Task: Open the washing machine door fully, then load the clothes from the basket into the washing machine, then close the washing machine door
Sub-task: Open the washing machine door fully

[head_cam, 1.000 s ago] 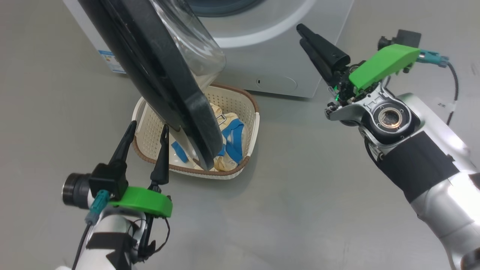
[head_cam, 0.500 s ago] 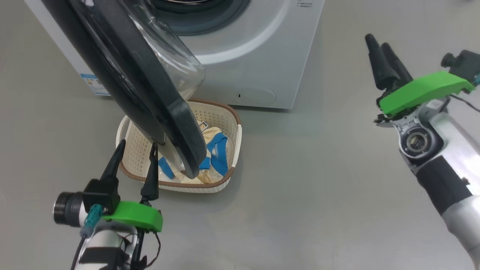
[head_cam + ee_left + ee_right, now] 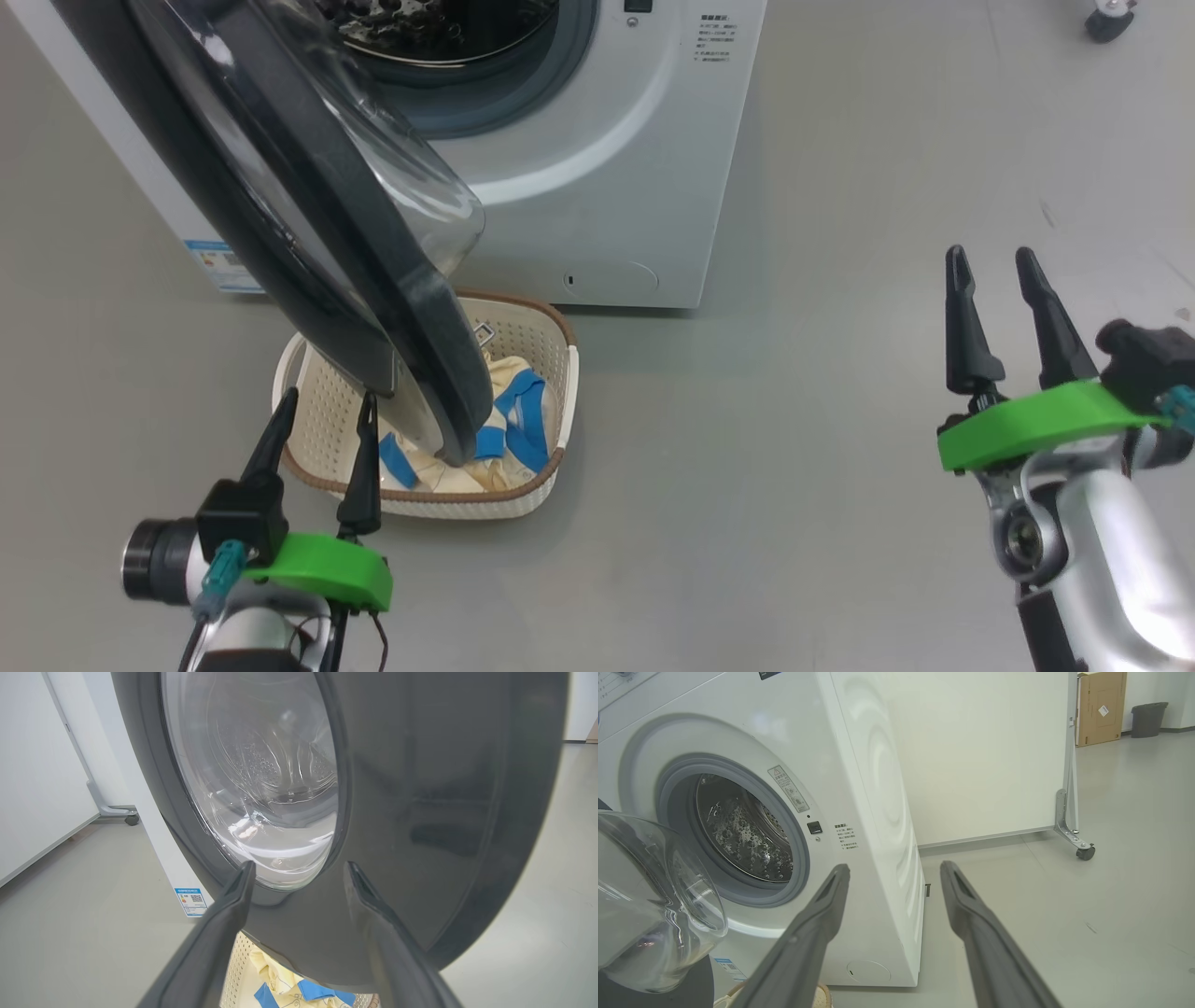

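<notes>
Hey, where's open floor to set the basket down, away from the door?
Bare floor spreads between the basket and the right end effector, in front of the washing machine. Crowded: the washing machine door hangs over the basket, with the left end effector beside it.

Washing machine (image 3: 878,788) labels (image 3: 787,788) seem illegibly small.

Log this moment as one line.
washing machine door open, over basket | clothes in basket | left gripper open, facing door | right gripper open, holding nothing
</notes>
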{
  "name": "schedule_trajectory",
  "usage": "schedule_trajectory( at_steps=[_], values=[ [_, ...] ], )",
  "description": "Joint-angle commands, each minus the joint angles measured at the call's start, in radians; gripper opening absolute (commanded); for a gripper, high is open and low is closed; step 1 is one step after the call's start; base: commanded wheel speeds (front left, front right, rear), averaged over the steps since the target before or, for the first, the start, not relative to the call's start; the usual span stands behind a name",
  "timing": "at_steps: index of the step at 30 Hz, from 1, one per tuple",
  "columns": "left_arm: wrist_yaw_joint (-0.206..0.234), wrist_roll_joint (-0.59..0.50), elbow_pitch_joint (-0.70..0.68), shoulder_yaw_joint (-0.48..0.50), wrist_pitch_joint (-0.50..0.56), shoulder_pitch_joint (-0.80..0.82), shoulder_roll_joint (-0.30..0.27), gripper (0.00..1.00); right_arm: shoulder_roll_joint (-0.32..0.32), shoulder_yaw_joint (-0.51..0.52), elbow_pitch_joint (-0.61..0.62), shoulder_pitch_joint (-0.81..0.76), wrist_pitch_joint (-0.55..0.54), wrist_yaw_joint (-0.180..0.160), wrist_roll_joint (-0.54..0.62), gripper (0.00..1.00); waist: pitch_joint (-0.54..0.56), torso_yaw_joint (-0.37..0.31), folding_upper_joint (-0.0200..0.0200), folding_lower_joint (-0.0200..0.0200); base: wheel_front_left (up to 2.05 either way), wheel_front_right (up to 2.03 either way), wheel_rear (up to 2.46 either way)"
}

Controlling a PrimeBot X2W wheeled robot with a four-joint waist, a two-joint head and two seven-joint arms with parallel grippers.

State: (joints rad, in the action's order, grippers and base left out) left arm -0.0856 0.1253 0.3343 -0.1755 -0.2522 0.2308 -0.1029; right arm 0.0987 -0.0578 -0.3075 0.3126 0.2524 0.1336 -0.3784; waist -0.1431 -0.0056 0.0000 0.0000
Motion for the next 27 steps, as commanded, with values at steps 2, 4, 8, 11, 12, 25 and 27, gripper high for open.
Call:
schedule_trajectory(
  at_steps=[2,4,8,11,12,25,27],
  values=[
    [0.009,0.012,-0.027,0.04,-0.009,0.006,-0.027,1.0,-0.024,0.024,0.107,-0.046,-0.004,-0.003,0.08,1.0,0.013,-0.011,0.0,0.0,0.0,0.0,0.0],
    [0.009,0.016,-0.027,0.039,-0.008,0.001,-0.028,1.0,-0.036,0.039,0.152,-0.096,-0.019,-0.003,0.117,1.0,0.017,-0.014,0.0,0.0,0.0,0.0,0.0],
    [0.011,0.021,-0.027,0.036,-0.005,-0.006,-0.03,1.0,-0.046,0.058,0.221,-0.178,-0.04,-0.003,0.179,1.0,0.029,-0.019,0.0,0.0,0.0,0.0,0.0],
    [0.014,0.025,-0.028,0.034,-0.003,-0.012,-0.032,1.0,-0.048,0.051,0.254,-0.231,-0.052,-0.003,0.204,1.0,0.036,-0.021,0.0,0.0,0.0,0.0,0.0],
    [0.015,0.026,-0.029,0.035,-0.003,-0.014,-0.033,1.0,-0.048,0.048,0.263,-0.245,-0.054,-0.003,0.209,1.0,0.038,-0.023,0.0,0.0,0.0,0.0,0.0],
    [0.031,0.039,-0.048,0.036,0.003,-0.035,-0.046,1.0,-0.048,0.049,0.317,-0.331,-0.074,-0.003,0.285,1.0,0.048,-0.031,0.0,0.0,0.0,0.0,0.0],
    [0.032,0.041,-0.051,0.035,0.004,-0.036,-0.048,1.0,-0.048,0.049,0.321,-0.336,-0.075,-0.003,0.284,1.0,0.046,-0.031,0.0,0.0,0.0,0.0,0.0]
  ],
)
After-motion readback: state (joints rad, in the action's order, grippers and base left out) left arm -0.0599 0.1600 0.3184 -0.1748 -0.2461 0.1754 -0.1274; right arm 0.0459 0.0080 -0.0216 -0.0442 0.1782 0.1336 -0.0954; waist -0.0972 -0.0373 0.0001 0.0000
